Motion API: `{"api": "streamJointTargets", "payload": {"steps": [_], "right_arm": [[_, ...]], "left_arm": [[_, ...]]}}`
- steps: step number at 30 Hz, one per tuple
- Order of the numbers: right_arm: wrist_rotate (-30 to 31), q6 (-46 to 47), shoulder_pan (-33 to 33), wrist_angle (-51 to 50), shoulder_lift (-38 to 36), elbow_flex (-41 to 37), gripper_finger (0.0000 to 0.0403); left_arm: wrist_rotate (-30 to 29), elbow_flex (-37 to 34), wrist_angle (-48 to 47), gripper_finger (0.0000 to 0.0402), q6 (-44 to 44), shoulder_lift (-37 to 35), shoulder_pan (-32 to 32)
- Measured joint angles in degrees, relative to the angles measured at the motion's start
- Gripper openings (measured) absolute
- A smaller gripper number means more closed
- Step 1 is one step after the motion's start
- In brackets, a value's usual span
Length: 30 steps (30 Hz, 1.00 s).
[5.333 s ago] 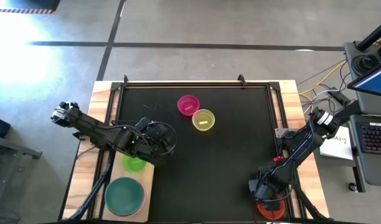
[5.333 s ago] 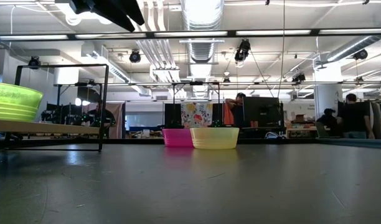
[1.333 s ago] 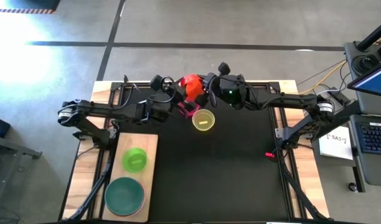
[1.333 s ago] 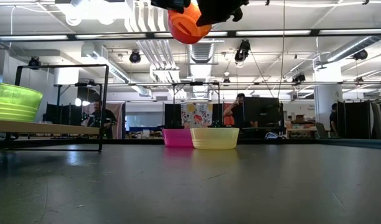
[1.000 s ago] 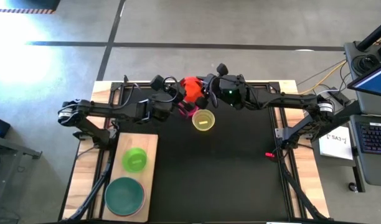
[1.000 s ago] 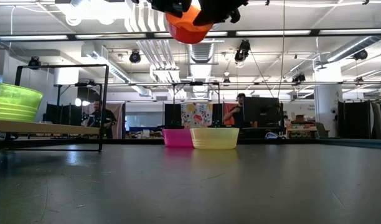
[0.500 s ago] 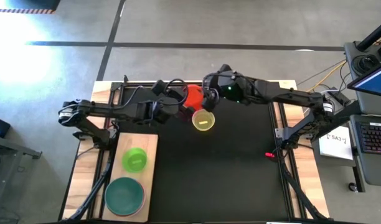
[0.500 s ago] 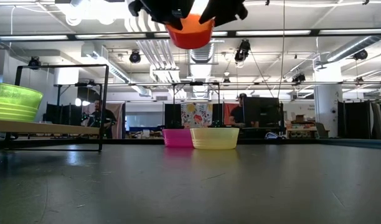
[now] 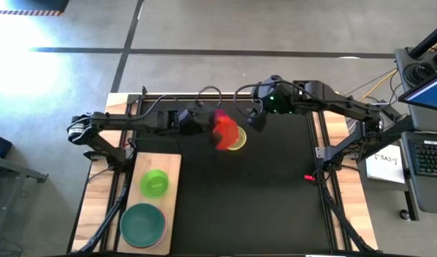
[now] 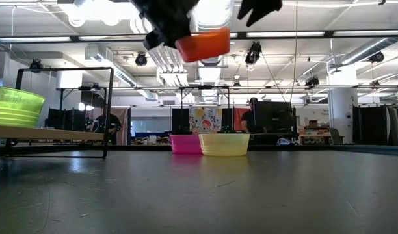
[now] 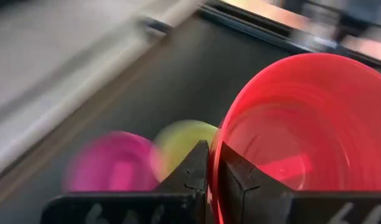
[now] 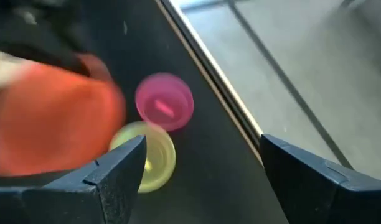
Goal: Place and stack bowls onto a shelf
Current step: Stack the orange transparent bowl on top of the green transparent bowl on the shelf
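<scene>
My left gripper (image 9: pixel 197 123) is shut on a red bowl (image 9: pixel 224 132), which hangs high over the mat (image 10: pixel 202 44), above a yellow bowl (image 9: pixel 238 140). My right gripper (image 9: pixel 258 118) stands open just to the right of the red bowl and holds nothing. A magenta bowl (image 10: pixel 186 143) and the yellow bowl (image 10: pixel 224 143) rest side by side on their bases on the black mat. The wooden shelf (image 9: pixel 172 214) at the near left carries a bright green bowl (image 9: pixel 155 183) and a teal bowl (image 9: pixel 142 223). My left gripper pinches the red bowl's rim (image 11: pixel 215 177), one finger inside the bowl and one outside. The fingers reach it from the table's left. The bowl is lifted clear, mouth roughly upward, slightly tilted.
The black mat (image 9: pixel 275 200) covers most of the table inside a black frame. The middle and near right of the mat are bare. People and desks show in the room beyond the far edge.
My right gripper has opened, let go of the red bowl and drawn back toward the table's right. My left gripper keeps the bowl, has turned it from tipped to mouth-up and has carried it a little toward the near edge, over the yellow bowl.
</scene>
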Motion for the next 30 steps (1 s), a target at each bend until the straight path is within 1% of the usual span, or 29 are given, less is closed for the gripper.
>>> {"api": "streamJointTargets", "payload": {"steps": [2, 3, 5, 7, 10, 13, 16, 18, 21, 26, 30], "right_arm": [[0.0, 0.8, 0.0, -3.0, 0.0, -0.2, 0.0293], [0.0, 1.0, 0.0, -4.3, 0.0, -0.4, 0.0291], [0.0, 1.4, 0.0, -6.6, 0.0, -1.1, 0.0287], [0.0, 1.8, 0.0, -7.5, 0.0, -2.2, 0.0284], [-0.2, 2.3, 0.0, -7.7, 0.0, -4.5, 0.0282], [-0.7, 2.3, 0.0, -7.3, 0.0, -7.4, 0.0281], [-4.5, 2.3, 0.0, -5.7, 0.0, -11.2, 0.0281], [-6.3, 2.3, 0.0, -3.9, 0.0, -13.9, 0.0281], [-6.4, 1.6, 0.0, -1.4, 0.0, -17.7, 0.0281], [-8.5, 1.2, -0.1, 3.3, 0.0, -23.0, 0.0277], [-9.4, 1.1, 0.0, 10.8, 0.0, -27.4, 0.0276]], "left_arm": [[5.7, 0.0, -0.9, 0.0001, -0.7, 0.0, -1.7], [7.3, 0.0, -2.1, 0.0001, -1.6, 0.0, -2.6], [9.7, 0.0, -7.1, 0.0001, -4.1, -0.2, -4.5], [10.7, 0.0, -13.9, 0.0001, -7.7, -0.6, -6.7], [10.7, 0.0, -23.3, 0.0001, -13.4, -1.1, -10.3], [10.7, 0.0, -29.4, 0.0000, -19.2, -2.0, -14.1], [10.7, 0.0, -34.3, 0.0000, -24.6, -3.9, -17.7], [10.2, 0.0, -38.6, 0.0000, -29.0, -5.2, -19.9], [7.5, 0.0, -47.1, 0.0000, -37.5, -6.9, -23.1], [5.8, 0.0, -58.8, 0.0000, -50.0, -9.9, -28.2], [5.7, -0.9, -65.4, 0.0000, -59.1, -12.0, -32.2]]}}
